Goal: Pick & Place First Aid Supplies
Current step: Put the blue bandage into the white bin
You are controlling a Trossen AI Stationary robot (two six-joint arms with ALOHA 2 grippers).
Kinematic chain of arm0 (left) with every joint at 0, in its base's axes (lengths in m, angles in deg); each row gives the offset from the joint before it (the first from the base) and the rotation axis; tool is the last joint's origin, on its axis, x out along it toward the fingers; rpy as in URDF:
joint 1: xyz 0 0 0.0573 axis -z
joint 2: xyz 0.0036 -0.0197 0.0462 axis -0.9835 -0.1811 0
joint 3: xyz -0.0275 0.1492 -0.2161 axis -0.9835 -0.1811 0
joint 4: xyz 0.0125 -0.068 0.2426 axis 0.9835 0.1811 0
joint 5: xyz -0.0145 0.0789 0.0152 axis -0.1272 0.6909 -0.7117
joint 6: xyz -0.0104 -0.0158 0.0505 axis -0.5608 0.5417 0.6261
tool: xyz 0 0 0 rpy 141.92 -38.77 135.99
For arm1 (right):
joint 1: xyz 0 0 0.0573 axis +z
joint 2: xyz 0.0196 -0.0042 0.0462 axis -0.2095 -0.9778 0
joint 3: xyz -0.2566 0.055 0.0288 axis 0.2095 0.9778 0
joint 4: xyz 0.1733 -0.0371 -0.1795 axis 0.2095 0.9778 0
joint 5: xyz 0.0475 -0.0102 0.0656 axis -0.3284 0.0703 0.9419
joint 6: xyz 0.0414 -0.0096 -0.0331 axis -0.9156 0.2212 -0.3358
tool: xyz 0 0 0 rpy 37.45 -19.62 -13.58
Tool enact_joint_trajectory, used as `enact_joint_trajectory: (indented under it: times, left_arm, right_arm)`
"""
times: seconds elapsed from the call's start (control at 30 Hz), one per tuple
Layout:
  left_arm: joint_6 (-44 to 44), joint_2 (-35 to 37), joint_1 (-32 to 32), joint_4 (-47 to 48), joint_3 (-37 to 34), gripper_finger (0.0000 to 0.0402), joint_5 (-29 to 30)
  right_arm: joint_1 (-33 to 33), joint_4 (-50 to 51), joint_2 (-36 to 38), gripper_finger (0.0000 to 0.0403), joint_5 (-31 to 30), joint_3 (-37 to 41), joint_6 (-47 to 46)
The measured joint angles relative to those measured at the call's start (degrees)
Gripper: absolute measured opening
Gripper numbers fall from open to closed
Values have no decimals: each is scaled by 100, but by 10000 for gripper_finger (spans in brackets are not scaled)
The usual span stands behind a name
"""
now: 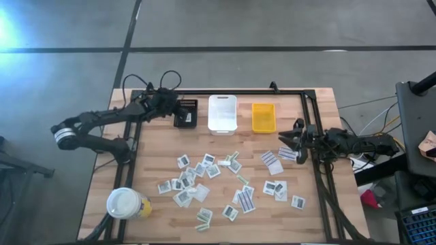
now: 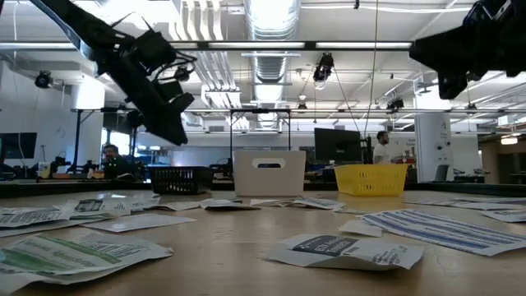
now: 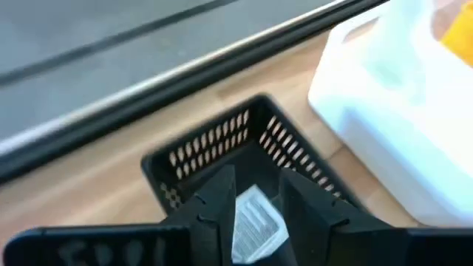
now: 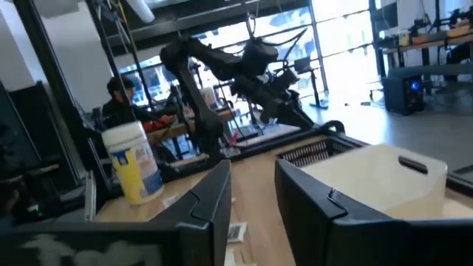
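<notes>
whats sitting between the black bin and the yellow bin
The white bin stands between the black bin and the yellow bin, clearest in the high view.

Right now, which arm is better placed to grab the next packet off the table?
Probably the right. Its gripper hangs empty beside the blue-striped packets, jaws apart. The left gripper is over the black bin, empty too, farther from the pile.

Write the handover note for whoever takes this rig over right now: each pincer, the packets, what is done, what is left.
Left pincer: open over the black bin, empty, a white packet lying in the bin below.
Right pincer: open, empty, above the table's right side near the blue-striped packets.
Done: that one packet at the black bin; white bin and yellow bin look empty.
Left: the many packets scattered mid-table.
</notes>
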Motion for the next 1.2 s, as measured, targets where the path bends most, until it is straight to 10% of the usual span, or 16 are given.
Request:
enact_joint_trajectory:
  times: [0.5, 1.2]
  left_arm:
    - [1336, 450, 897, 1278, 1232, 101, -344]
    - [430, 669, 3786, 1055, 496, 96, -75]
  right_arm:
    - [-1, 4000, -106, 110, -169, -2012, -1305]
    - [3, 4414, -3202, 100, 851, -2427, -2851]
